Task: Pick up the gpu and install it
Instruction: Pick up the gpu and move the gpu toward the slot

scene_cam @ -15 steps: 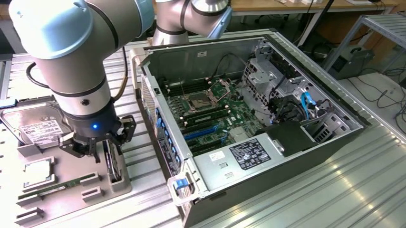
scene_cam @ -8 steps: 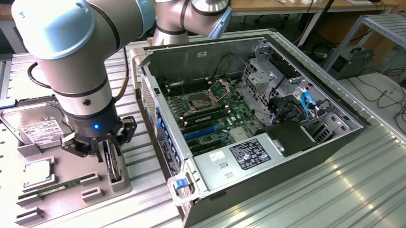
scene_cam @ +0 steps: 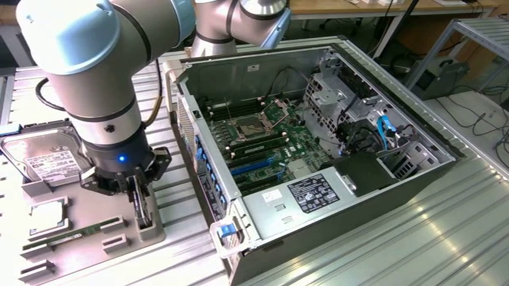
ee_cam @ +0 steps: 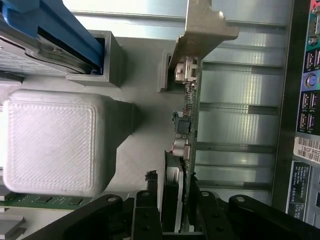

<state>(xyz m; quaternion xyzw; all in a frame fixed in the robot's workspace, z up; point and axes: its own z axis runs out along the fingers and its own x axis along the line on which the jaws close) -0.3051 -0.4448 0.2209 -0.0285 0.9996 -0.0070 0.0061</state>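
Right, at the left of the exterior view the hard drive (scene_cam: pixel 44 158) and memory stick (scene_cam: pixel 68 237) lie in the grey tray (scene_cam: pixel 87 202) on the bench (scene_cam: pixel 413 250). Just right of them the gpu (scene_cam: pixel 144 210) stands on edge in the tray. My end effector (scene_cam: pixel 133 190) is down over its upper edge, with its fingers partly closed around the gpu. Further right stands the open computer case (scene_cam: pixel 238 71).

Exterior view looks down from high (wide); wrist view sits close above shared gpu (scene_cam: pixel 144 210).
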